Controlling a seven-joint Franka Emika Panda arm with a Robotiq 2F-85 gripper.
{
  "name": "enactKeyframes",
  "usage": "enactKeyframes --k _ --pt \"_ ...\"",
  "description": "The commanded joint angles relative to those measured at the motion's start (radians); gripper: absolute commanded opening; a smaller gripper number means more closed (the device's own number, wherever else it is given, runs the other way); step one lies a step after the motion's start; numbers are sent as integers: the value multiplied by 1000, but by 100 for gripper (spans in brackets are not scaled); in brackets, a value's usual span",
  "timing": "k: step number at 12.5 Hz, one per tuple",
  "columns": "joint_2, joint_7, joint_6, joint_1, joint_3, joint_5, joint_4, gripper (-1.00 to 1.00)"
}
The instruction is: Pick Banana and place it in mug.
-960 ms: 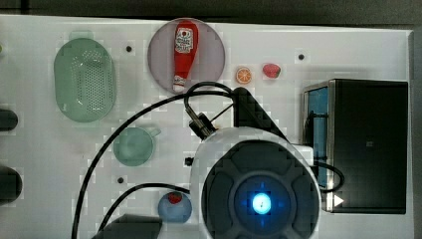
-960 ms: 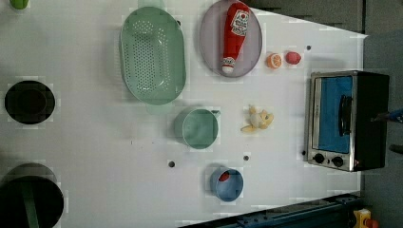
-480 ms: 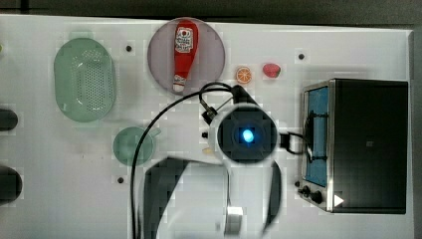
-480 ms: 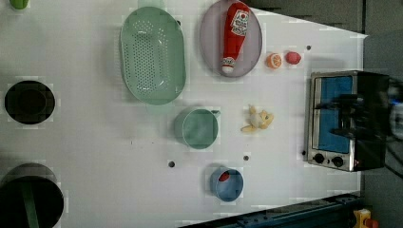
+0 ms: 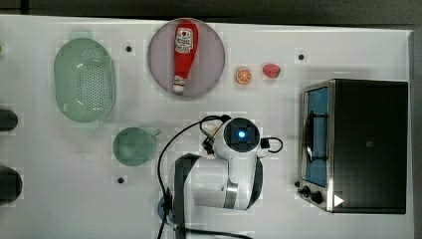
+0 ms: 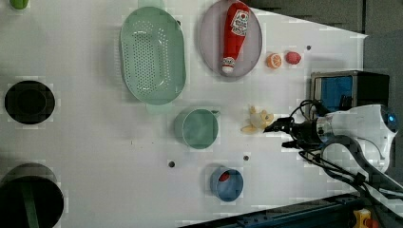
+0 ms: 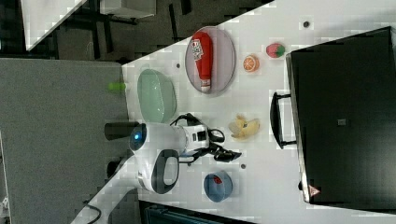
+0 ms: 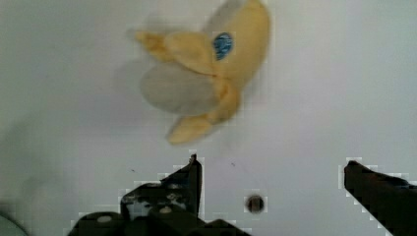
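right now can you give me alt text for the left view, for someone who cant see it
A white robot arm reaches in from the left view's right, its open gripper just short of the yellow banana lying on the white table. The empty teal mug stands to the banana's left, a green perforated basket and a ketchup bottle on a plate beyond.

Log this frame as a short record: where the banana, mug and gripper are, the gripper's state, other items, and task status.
banana: lying on the white table, partly peeled, not held
mug: upright, empty, at the left view's left of the banana, apart from it
gripper: open, beside the banana, not touching it
other items: green basket, ketchup bottle on a plate, orange slice, blue bowl, toaster oven
task status: banana not yet grasped
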Motion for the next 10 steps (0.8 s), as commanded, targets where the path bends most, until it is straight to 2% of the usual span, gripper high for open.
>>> enactKeyframes --k 1,7,10 --pt "38 -132 140 -11 28 -22 31 100" --pt "186 -129 294 -10 28 -22 27 99" --pt "199 -129 343 -11 25 -22 19 29"
